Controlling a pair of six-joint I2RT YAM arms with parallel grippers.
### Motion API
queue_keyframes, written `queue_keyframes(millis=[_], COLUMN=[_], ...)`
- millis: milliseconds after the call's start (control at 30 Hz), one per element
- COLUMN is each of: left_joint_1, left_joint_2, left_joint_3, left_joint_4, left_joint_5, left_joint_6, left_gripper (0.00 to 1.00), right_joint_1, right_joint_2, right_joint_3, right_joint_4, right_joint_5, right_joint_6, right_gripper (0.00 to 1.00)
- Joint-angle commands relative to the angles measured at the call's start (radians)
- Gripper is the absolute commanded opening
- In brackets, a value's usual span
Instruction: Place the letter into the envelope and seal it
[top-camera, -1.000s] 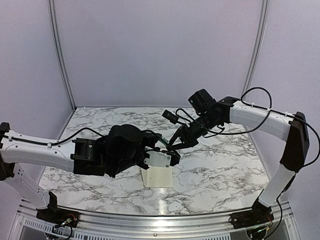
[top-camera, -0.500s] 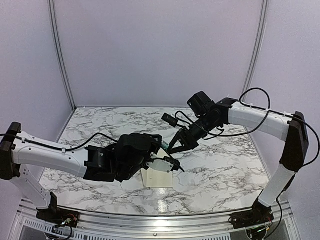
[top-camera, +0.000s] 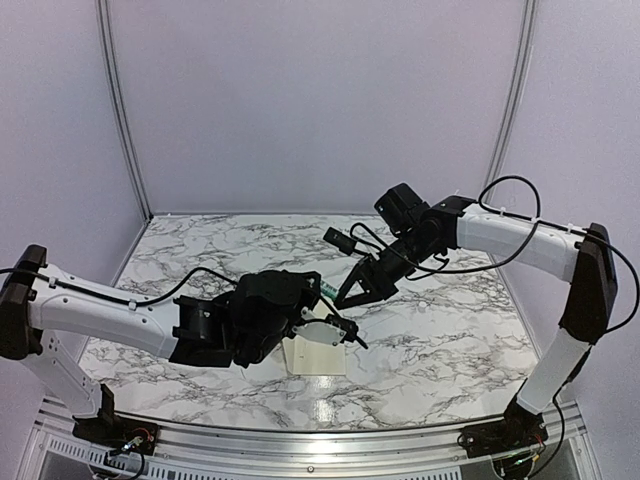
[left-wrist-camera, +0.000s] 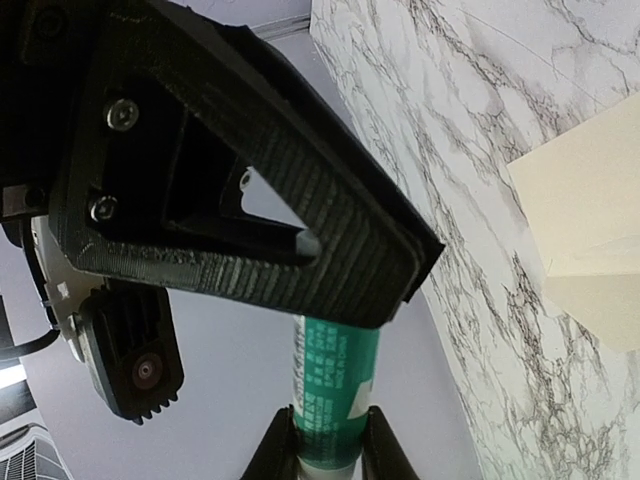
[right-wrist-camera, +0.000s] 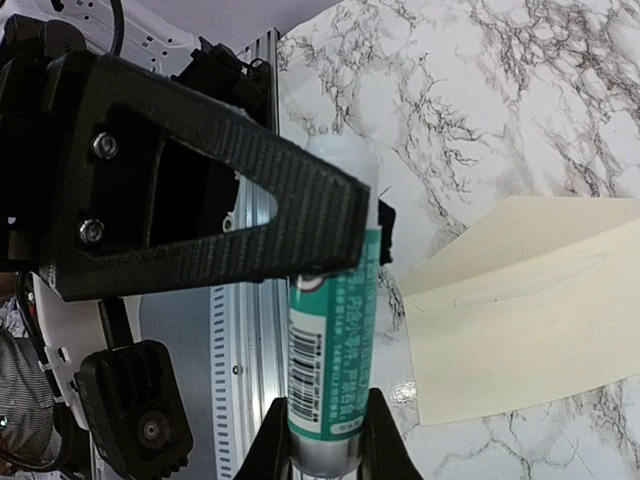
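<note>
Clamping a white-and-green glue tube (right-wrist-camera: 325, 330), the right gripper (top-camera: 347, 296) hovers above the marble table (top-camera: 450, 330) — the left gripper (top-camera: 338, 328) close by, its jaws' state unclear — with the flat cream paper envelope (top-camera: 318, 358) lying just below.

R fingers (right-wrist-camera: 200, 190) pinch glue tube (right-wrist-camera: 330, 370), envelope (right-wrist-camera: 530, 320) nearby.

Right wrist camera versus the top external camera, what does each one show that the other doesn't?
Only the right wrist view shows the barcode and print on the glue tube. Only the top external view shows the whole left arm and right arm, plus the booth walls. Both show that tube held in the right fingers, and the cream envelope lying on the marble table.
</note>
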Motion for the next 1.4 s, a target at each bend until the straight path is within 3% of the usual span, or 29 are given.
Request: queue_keyframes(millis=[0, 167, 267, 367, 467, 567, 733, 933, 1133, 1367], left_joint_1=[-0.004, -0.004, -0.004, 0.007, 0.040, 0.082, 0.157, 0.215, 0.220, 0.222], left_joint_2=[0.021, 0.014, -0.007, -0.019, -0.029, -0.035, -0.051, -0.090, -0.079, -0.088], left_joint_3=[0.010, 0.010, 0.011, 0.047, 0.081, 0.089, 0.062, -0.006, -0.008, -0.019], left_joint_4=[0.045, 0.032, -0.025, -0.124, -0.225, -0.251, -0.199, -0.072, -0.045, 0.020], left_joint_5=[-0.013, 0.012, 0.080, 0.181, 0.372, 0.605, 0.865, 1.019, 1.047, 1.045], left_joint_6=[-0.069, -0.269, -0.468, -0.737, -0.984, -1.174, -1.438, -1.610, -1.654, -1.679], left_gripper=[0.14, 0.12, 0.11, 0.11, 0.11, 0.11, 0.11, 0.12, 0.12, 0.12], right_joint_1=[0.011, -0.012, -0.070, -0.135, -0.175, -0.176, -0.175, -0.118, -0.035, -0.020], right_joint_2=[-0.014, -0.065, -0.127, -0.162, -0.187, -0.220, -0.255, -0.242, -0.207, -0.158], right_joint_3=[0.012, 0.101, 0.123, 0.129, 0.124, 0.096, 0.065, 0.059, 0.043, 0.069], right_joint_4=[-0.012, -0.069, -0.064, -0.063, -0.084, -0.091, -0.099, -0.112, -0.069, -0.069], right_joint_5=[-0.007, 0.092, 0.119, 0.085, 0.059, 0.079, 0.043, 0.010, 0.024, 0.009], right_joint_6=[-0.029, -0.135, -0.182, -0.225, -0.300, -0.384, -0.475, -0.473, -0.411, -0.377], right_gripper=[0.18, 0.48, 0.56, 0.58, 0.56, 0.55, 0.54, 0.55, 0.57, 0.57])
